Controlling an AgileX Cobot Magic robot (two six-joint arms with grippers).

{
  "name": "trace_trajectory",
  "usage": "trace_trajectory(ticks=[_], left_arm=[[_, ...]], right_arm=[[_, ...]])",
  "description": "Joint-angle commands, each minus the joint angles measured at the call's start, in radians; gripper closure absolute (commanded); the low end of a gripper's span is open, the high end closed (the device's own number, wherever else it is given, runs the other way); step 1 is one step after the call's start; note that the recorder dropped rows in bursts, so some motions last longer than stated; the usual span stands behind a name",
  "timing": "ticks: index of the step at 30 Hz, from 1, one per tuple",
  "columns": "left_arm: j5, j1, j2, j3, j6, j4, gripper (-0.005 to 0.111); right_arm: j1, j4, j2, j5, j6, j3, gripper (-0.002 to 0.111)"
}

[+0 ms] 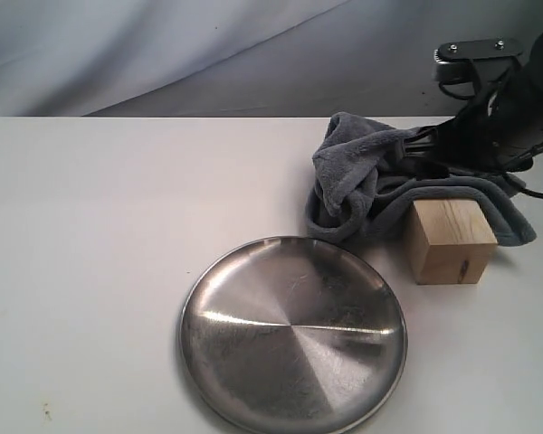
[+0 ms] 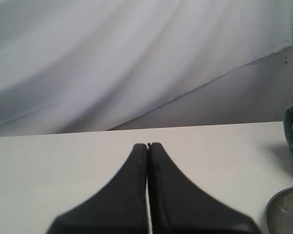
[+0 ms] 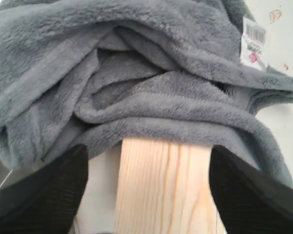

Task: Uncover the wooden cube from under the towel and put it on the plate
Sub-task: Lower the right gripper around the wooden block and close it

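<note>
**Observer:** Exterior view, what is lost?

**Me:** The nearest rim of the plate (image 1: 294, 334) is clipped by the bottom edge. My right arm (image 1: 516, 108) runs off the right edge. My right jaws are open above the towel (image 1: 353, 172), tips dark against the cloth. The rear side of the wooden cube (image 1: 448, 240) is hidden against the cloth.

**Observer:** Right wrist view?

**Me:** The cube's far end is under a towel fold and its near end is cut by the frame. I cannot tell whether my fingers (image 3: 44, 190) touch it. The print on the tag (image 3: 254, 41) is too small to read.

**Observer:** Left wrist view?

**Me:** My left jaws are blurred and cut off at the base. Only slivers of towel and plate show at the edge.
</note>
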Motion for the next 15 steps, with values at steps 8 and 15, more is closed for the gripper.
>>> trace_trajectory(ticks=[8,15], left_arm=[[-0.011,0.002,-0.004,0.004,-0.003,-0.002,0.107],[-0.011,0.002,-0.004,0.004,-0.003,-0.002,0.107]], right_arm=[[0.025,0.001,0.068,0.115,0.102,0.004,0.023],[0.025,-0.027,0.096,0.107,0.11,0.029,0.023]])
